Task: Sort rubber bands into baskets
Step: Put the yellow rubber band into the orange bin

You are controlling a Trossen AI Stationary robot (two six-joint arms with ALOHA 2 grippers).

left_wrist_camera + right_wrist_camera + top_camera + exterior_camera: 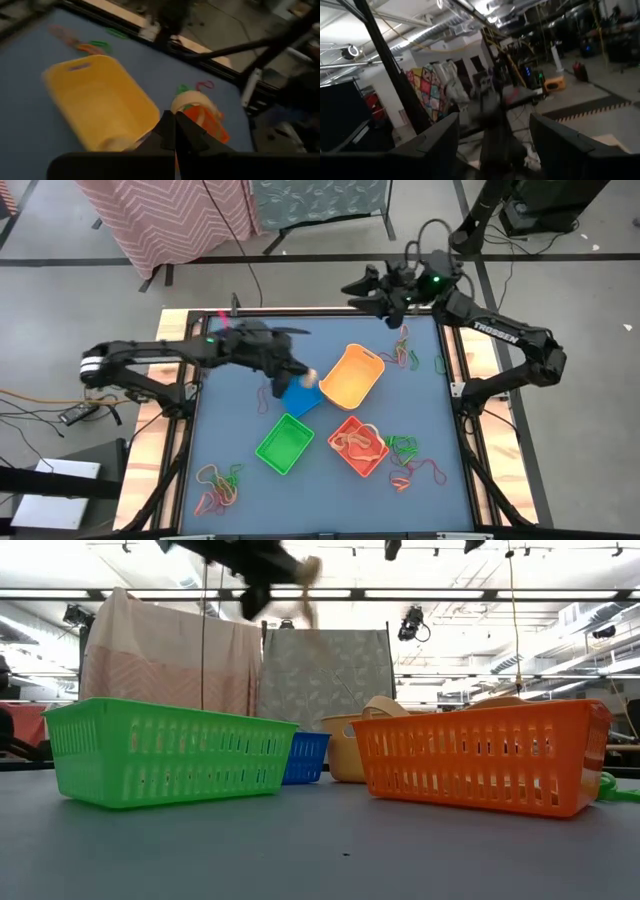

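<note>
Left gripper [308,377] is hovering above the blue basket [300,399], fingers pinched closed on a pale rubber band [192,104] that is dangling from its tip. Yellow basket [352,376] is sitting just right of it, green basket [284,443] nearer, orange basket [358,446] near-right. Right gripper [362,292] is waiting at the far edge, fingers spread, holding nothing. Loose bands [218,486] are lying near-left.

— What sort of place is this?
— A lab or workshop hall: bare concrete floor [560,290], strip lights [430,593] under an open ceiling, cloth screens [325,675] on stands, loose cables [30,405] beside the bench [230,420].
</note>
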